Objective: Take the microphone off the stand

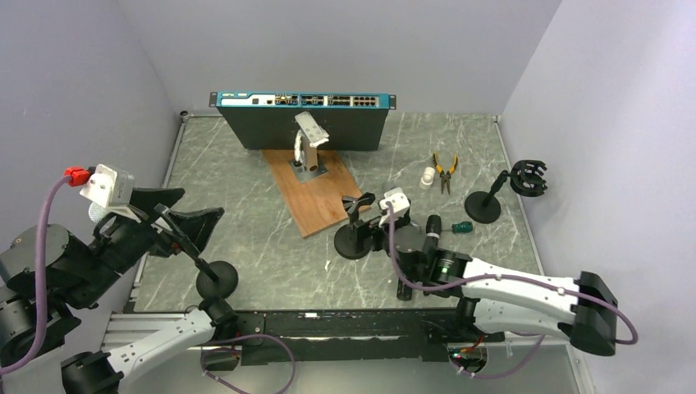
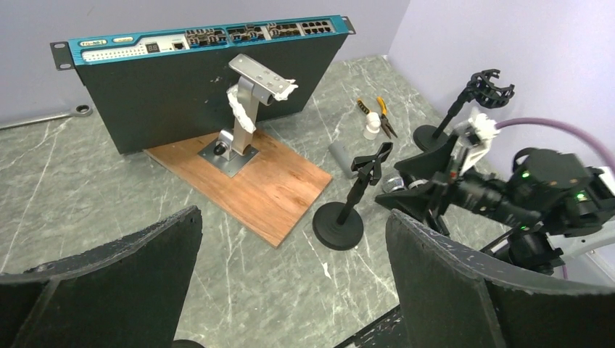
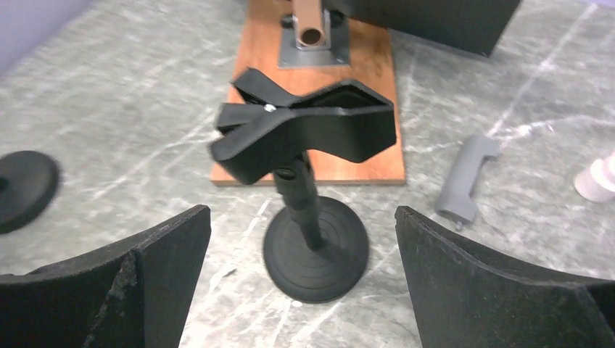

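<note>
Top view: the left gripper (image 1: 202, 202) hangs open over the left of the table (image 1: 271, 250); the right gripper (image 1: 371, 223) sits just beside the stand (image 1: 354, 243), its jaws hard to read here. Left wrist: left jaws spread wide; the mic (image 2: 394, 183) shows its mesh head low beside the right gripper's fingers, off the stand's clip (image 2: 371, 161). Right wrist: right jaws gape wide, gripping nothing; the stand is upright ahead, between them.

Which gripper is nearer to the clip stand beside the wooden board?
Right. The right gripper faces the clip stand, open, just short of it; the left gripper hangs open far off to its left.
</note>
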Robot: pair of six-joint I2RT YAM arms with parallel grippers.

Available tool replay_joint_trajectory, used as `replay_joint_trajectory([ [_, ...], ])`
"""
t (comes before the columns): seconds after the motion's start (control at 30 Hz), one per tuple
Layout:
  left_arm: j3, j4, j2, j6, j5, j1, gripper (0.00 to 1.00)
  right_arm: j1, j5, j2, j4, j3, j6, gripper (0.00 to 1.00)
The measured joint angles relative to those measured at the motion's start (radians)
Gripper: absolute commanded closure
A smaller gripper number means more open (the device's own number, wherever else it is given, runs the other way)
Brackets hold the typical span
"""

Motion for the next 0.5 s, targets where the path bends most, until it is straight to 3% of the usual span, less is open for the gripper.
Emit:
replay_joint_trajectory([
  [0.2,0.045,-0.05,0.02,-0.02,-0.002,0.0,0.01,0.002,-0.1,-0.132,-0.104,0.045,0.003,0.0],
  [0.5,0.107,-0.141,0.048,-0.079,0.072,0.0,0.01,0.002,-0.238,-0.085,-0.146,0.215,-0.041,0.0],
])
